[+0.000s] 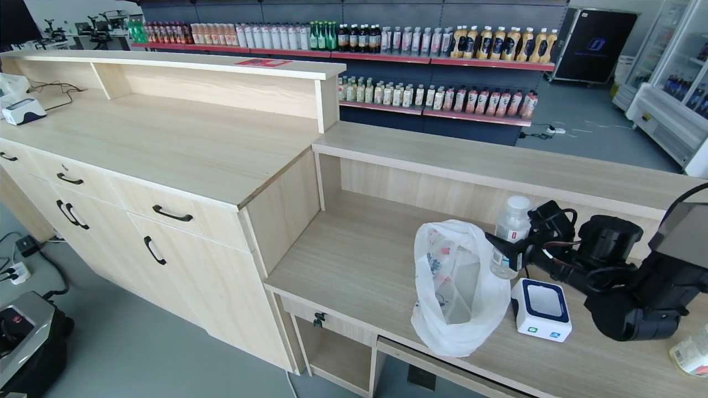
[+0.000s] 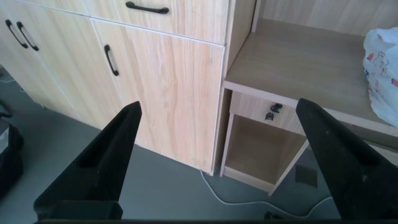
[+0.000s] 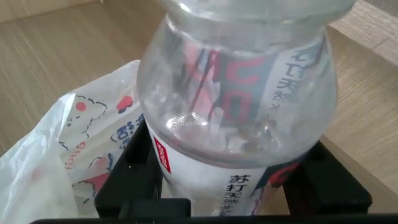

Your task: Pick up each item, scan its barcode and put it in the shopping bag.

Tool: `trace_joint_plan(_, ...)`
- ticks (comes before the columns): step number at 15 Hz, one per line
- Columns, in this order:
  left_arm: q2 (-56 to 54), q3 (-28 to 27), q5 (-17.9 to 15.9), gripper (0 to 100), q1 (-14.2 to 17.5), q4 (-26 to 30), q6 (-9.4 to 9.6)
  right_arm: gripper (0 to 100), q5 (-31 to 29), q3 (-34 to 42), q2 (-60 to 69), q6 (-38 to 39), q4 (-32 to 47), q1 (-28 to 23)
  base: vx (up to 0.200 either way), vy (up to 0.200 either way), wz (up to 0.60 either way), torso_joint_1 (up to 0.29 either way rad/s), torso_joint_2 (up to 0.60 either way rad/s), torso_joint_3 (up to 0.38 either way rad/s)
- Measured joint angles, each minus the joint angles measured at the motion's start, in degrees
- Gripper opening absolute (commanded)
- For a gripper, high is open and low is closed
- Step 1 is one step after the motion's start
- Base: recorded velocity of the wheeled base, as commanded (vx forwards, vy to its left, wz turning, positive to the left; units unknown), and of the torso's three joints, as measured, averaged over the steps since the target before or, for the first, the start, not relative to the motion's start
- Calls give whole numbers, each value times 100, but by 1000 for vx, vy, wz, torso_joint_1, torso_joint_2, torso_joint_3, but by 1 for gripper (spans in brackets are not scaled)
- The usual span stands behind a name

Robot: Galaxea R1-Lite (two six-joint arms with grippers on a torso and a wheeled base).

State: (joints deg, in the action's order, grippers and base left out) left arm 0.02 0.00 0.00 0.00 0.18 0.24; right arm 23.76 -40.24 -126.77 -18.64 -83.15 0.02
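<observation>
Bottle [image 1: 512, 224] upright inside right tool [image 1: 504, 251]

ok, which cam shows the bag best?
Head view: the whole bag stands open on the counter beside the scanner. Left wrist catches one edge; right wrist has part of it behind the bottle.

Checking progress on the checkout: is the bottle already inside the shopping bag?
No, the right claw holds the bottle upright beside the shopping bag, outside it.
</observation>
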Motion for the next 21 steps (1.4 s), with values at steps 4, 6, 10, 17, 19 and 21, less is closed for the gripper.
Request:
trace_joint_plan(4, 0, 0, 0, 100, 0, 0, 2, 0, 29, -662, -711, 204, -57, 5, 0, 0, 0, 0, 0, 0)
trace_joint_plan(6, 0, 0, 0, 100, 0, 0, 2, 0, 29, -926, -1014, 247, -60, -13, 0, 0, 0, 0, 0, 0)
trace_joint_plan(10, 0, 0, 0, 100, 0, 0, 0, 0, 27, -1486, -1447, 701, 0, 9, 0, 0, 0, 0, 0, 0)
trace_joint_plan(17, 0, 0, 0, 100, 0, 0, 0, 0, 29, -2376, -1998, 846, -38, 330, 0, 0, 0, 0, 0, 0)
trace_joint_plan(19, 0, 0, 0, 100, 0, 0, 2, 0, 32, -2439, -2197, 844, -57, 345, 0, 0, 0, 0, 0, 0)
trace_joint_plan(21, 0, 0, 0, 100, 0, -2, 2, 0, 27, -2481, -2339, 841, -77, 350, 0, 0, 0, 0, 0, 0)
